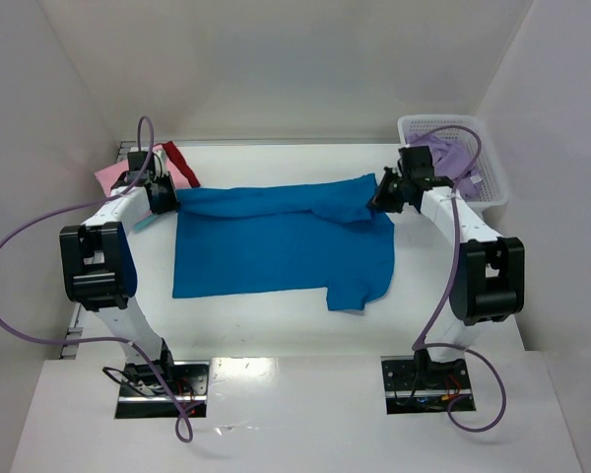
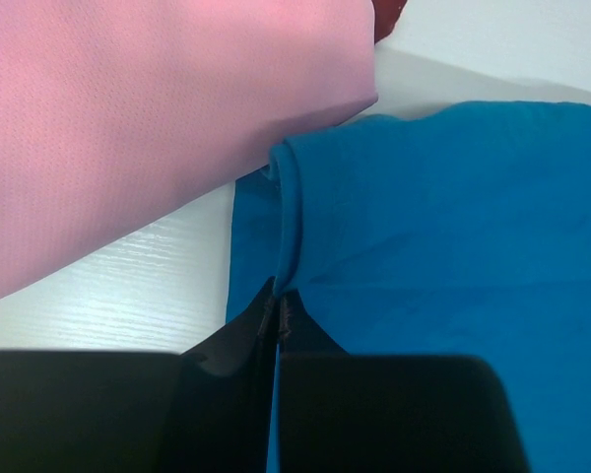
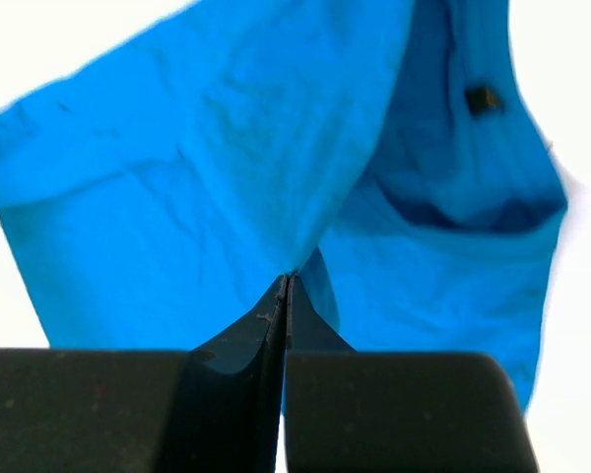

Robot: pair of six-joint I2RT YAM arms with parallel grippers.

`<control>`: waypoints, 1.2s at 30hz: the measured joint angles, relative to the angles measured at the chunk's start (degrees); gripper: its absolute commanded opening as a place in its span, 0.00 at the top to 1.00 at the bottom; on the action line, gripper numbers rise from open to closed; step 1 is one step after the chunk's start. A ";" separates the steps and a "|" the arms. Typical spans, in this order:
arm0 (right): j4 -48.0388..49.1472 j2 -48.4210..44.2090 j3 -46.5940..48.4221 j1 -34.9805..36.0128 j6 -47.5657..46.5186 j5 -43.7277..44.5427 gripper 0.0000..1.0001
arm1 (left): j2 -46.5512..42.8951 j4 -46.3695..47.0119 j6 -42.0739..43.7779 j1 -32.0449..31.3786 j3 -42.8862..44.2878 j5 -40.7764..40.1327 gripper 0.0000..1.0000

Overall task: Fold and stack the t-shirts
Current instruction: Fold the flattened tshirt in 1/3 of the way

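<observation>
A bright blue t-shirt (image 1: 276, 246) lies spread across the middle of the table, its far edge folded over toward the front. My left gripper (image 1: 165, 197) is shut on the blue shirt's far left edge; the left wrist view shows the hem (image 2: 288, 212) pinched between the jaws. My right gripper (image 1: 384, 192) is shut on the shirt's far right edge, with the cloth (image 3: 227, 177) pulled up into the jaws. A pink shirt (image 1: 113, 175) and a red one (image 1: 182, 163) lie at the far left. A lavender shirt (image 1: 463, 158) sits in the basket.
A white mesh basket (image 1: 488, 187) stands at the far right against the wall. White walls close in the table on the left, back and right. Purple cables loop beside both arms.
</observation>
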 measured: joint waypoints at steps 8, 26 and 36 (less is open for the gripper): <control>-0.17 0.39 -7.26 0.63 -0.02 0.39 1.00 | 0.00 -0.11 0.00 0.00 0.00 0.00 1.00; -0.22 2.89 -6.21 0.72 -2.38 4.20 1.00 | -0.66 -3.80 -1.49 0.00 -1.57 -0.04 0.94; -0.44 2.89 -5.64 0.72 -3.41 4.44 0.45 | -0.63 -4.59 -3.02 0.00 -1.05 0.61 0.32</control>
